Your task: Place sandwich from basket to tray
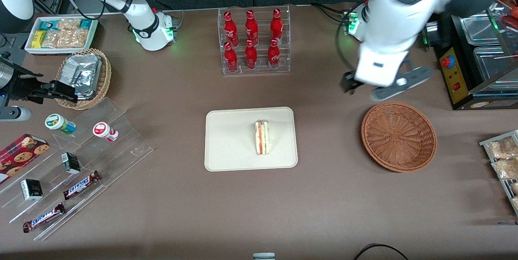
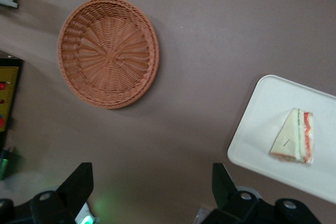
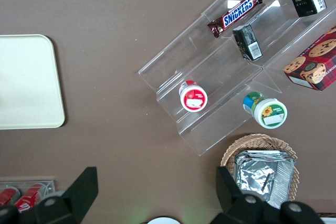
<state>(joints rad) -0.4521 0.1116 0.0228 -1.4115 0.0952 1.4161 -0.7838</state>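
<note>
Table (image 1: 259, 211): brown surface, filling all three views.
Left arm (image 1: 392, 17): white, raised over the working arm's end of the table, farther from the front camera than the basket.
Tray (image 1: 226, 146): cream rectangle with rounded corners, at the table's middle, well apart from the basket; its corner also shows in the left wrist view (image 2: 262, 124).
Basket (image 1: 398, 136): round reddish-brown wicker bowl, nothing in it, toward the working arm's end; seen from above in the left wrist view (image 2: 108, 53).
Bottle rack (image 1: 255, 39): clear stand with six red bottles, farther from the front camera than the tray.
Gripper (image 1: 378, 88): hangs high above the table beyond the basket; fingers (image 2: 79, 184) spread wide, holding nothing.
Sandwich (image 1: 262, 138): white wedge lying on the tray, its red and green filling edge visible (image 2: 295, 137).
</note>
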